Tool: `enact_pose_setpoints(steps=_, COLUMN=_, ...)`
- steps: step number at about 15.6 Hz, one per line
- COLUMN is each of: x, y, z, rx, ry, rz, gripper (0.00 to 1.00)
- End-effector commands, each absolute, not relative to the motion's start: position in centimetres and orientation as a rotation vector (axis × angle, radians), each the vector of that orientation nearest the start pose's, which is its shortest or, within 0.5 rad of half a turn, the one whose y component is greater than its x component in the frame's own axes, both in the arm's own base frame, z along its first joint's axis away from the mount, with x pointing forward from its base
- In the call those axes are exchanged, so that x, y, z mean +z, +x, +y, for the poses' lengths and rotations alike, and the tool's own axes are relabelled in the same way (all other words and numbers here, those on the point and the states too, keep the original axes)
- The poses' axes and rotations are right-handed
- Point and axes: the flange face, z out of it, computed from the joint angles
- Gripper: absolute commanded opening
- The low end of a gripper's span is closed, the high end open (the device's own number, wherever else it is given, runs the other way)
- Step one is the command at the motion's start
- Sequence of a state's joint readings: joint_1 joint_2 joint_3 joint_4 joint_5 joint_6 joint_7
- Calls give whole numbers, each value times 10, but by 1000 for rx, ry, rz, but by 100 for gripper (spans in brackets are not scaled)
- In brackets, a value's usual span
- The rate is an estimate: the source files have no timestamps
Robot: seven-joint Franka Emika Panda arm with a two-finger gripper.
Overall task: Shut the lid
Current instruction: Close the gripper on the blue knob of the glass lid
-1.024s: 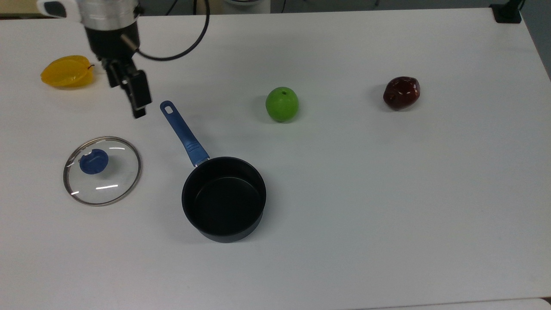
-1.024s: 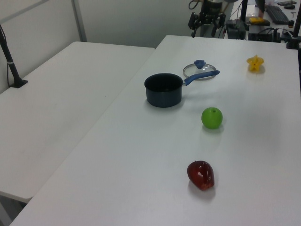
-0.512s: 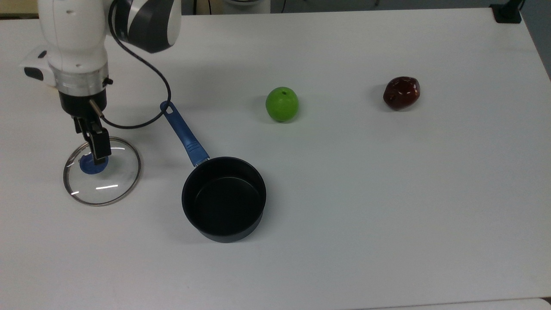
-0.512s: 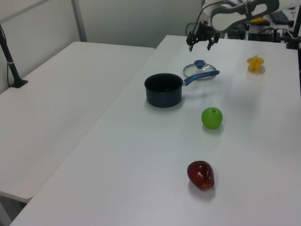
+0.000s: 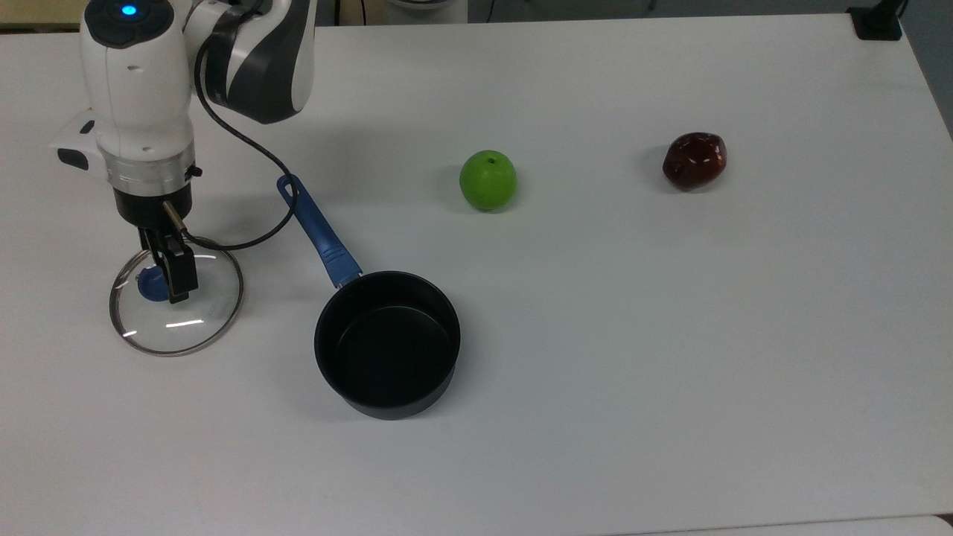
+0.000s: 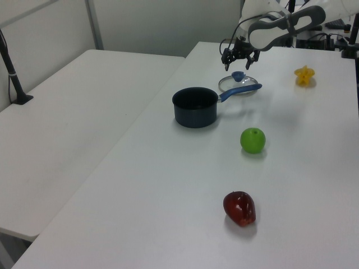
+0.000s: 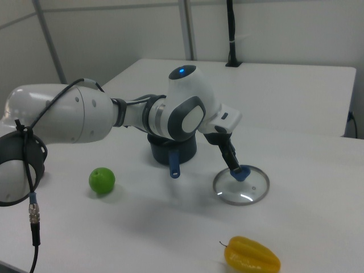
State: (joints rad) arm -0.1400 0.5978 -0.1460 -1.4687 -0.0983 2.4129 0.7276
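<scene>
Gripper [image 5: 173,286]: hanging fingers-down over the blue knob [image 5: 153,286], lining up a grasp; fingers spread open. Lid [image 5: 195,324]: lying flat near the worktop's [image 5: 633,335] left edge in the top view, just beside the open saucepan [image 5: 387,342], awaiting lifting. Knob partly hiding behind the fingers; lid print unreadable.

The fingers [image 7: 234,165] hover above the blue knob of the lid [image 7: 241,187]. The lid lies flat on the table [image 7: 307,170], with a yellow fruit [image 7: 252,255] nearby.
</scene>
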Motion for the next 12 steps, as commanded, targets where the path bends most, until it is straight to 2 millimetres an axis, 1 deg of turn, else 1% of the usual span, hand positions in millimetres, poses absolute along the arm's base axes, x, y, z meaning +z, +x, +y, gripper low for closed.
enact_pose_setpoints(steps=1, x=353, y=721, z=-199, rx=-623, ry=-2840, rz=1429, gripper=96)
enact_pose_setpoints(steps=3, x=346, y=724, z=-198, rx=-653, ry=-2837, rz=1413, gripper=96)
enact_pose_setpoints(steps=5, x=336, y=724, z=-198, rx=-646, ry=-2847, rz=1406, gripper=96)
enact_pose_setpoints(steps=8, x=330, y=725, z=-198, rx=-645, ry=-2876, rz=1389, gripper=96)
enact_pose_setpoints(steps=9, x=326, y=724, z=-198, rx=-635, ry=-2884, rz=1388, gripper=96)
enact_pose_setpoints(steps=10, x=324, y=724, z=-198, rx=-634, ry=-2890, rz=1385, gripper=90)
enact_pose_setpoints(steps=12, x=325, y=725, z=-198, rx=-637, ry=-2892, rz=1381, gripper=71)
